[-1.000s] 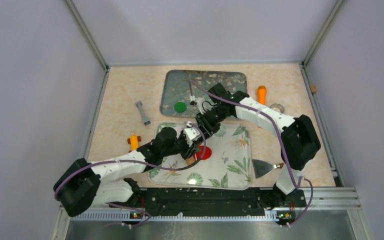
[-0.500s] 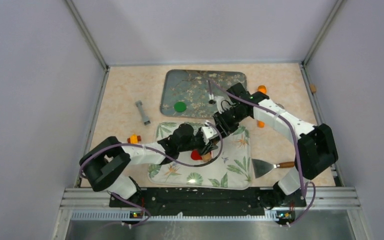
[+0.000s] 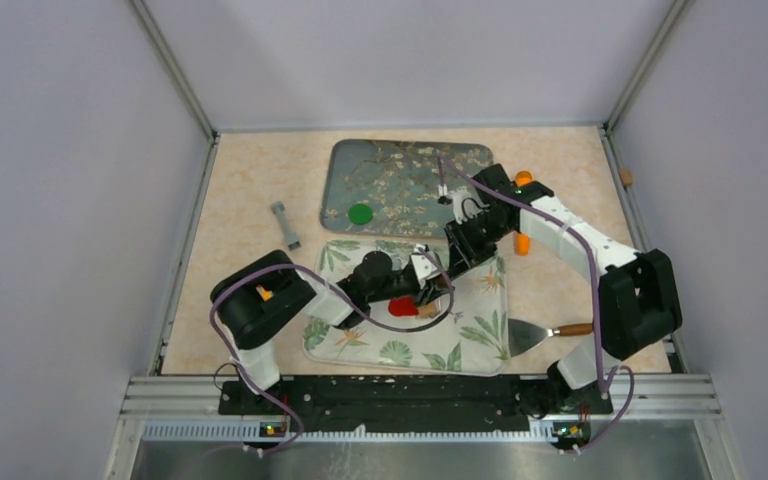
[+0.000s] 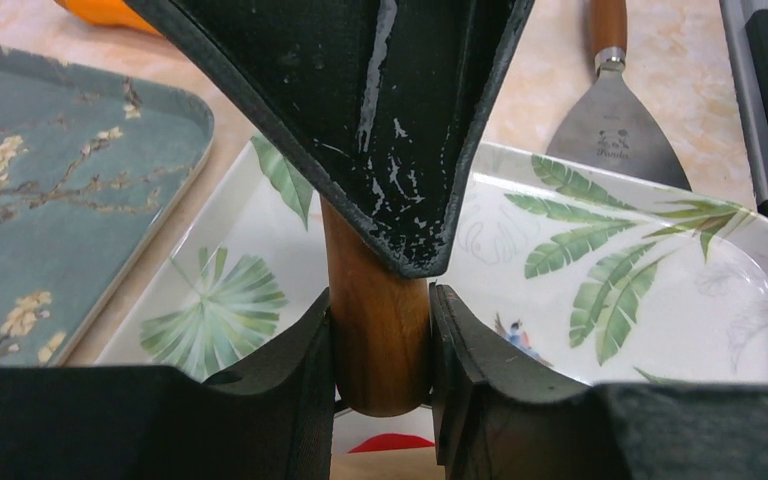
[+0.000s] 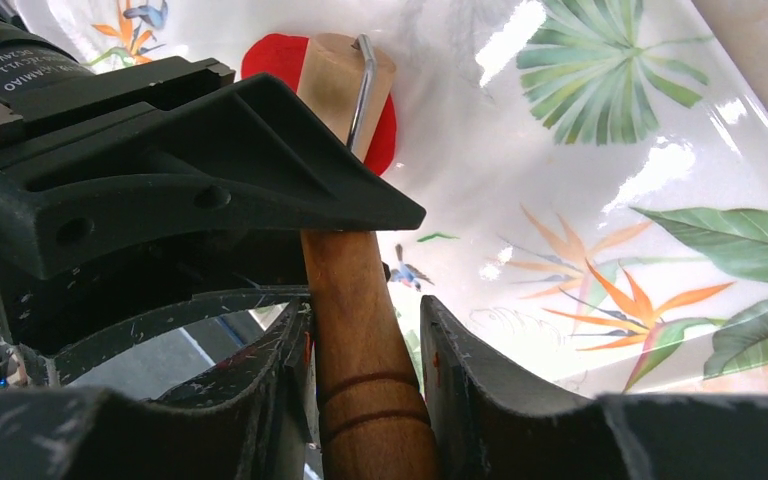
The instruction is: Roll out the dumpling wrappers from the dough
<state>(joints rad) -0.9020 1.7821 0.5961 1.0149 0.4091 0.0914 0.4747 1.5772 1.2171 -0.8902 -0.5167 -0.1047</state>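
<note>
On the white leaf-patterned tray (image 3: 465, 330) near the front of the table lies the red dumpling wrapper (image 3: 401, 306), a small flat round disc. Over it sits the pale head of a small wooden roller (image 5: 345, 75), covering much of the disc in the right wrist view. The left gripper (image 4: 380, 350) is clamped on the roller's brown handle (image 4: 375, 330), both fingers pressed against the wood. The right gripper (image 5: 365, 370) grips the same handle farther from the head, so the two grippers sit almost touching, one just behind the other. The green dumpling wrapper (image 3: 361, 213) lies apart on the blue-grey blossom-patterned tray (image 3: 400, 165) just behind the leaf tray. A metal scraper (image 3: 530, 335) with a wooden grip lies on the table just right of the leaf tray, and a small grey tool (image 3: 285, 225) lies to the left of the blossom tray.
</note>
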